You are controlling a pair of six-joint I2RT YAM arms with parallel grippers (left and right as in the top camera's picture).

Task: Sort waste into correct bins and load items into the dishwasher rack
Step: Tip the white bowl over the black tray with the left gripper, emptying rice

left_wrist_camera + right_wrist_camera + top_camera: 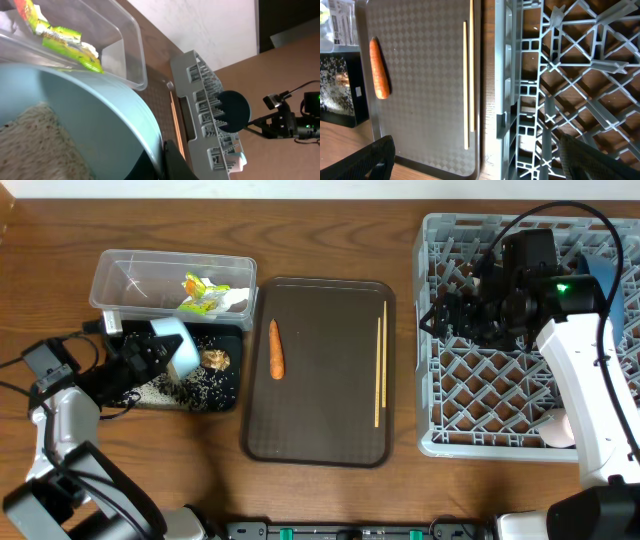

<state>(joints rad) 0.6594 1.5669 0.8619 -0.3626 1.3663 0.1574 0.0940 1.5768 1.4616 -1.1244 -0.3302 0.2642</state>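
1. Wood-grain table [320, 230] carries everything, with one arm at each end.
2. The left pincer [163, 352] is clenched on the rim of the blue-inside cup [181, 348], which is tipped onto its side.
3. Directly under that pincer lies the black tray [238, 385], with white rice grains [160, 390] scattered over it. The brown food lump [215, 360] sits on the tray just past the cup's mouth.
4. From the left wrist, a pale, rough mass fills the bottom of the cup. It is probably rice, but the view is too close and blurred to be sure.
5. Beyond the left pincer, the clear tub [110, 275] sits against the black tray's far edge and holds the yellow-green wrapper [203, 292].
6. The right pincer [448, 315] is released, jaws wide and grasping nothing. It hovers over the lattice floor of the grey rack [470, 395], near the rack wall that faces the table's middle.
7. Ahead of its fingertips, past that wall, lies the brown serving tray [320, 430]. The chopsticks [379, 370] lie nearest the pincer, side by side along the tray's edge. The carrot [276, 348] lies farther across the tray.
8. Behind the right pincer, the dark blue dish [603, 265] stands on edge among the rack's pegs.
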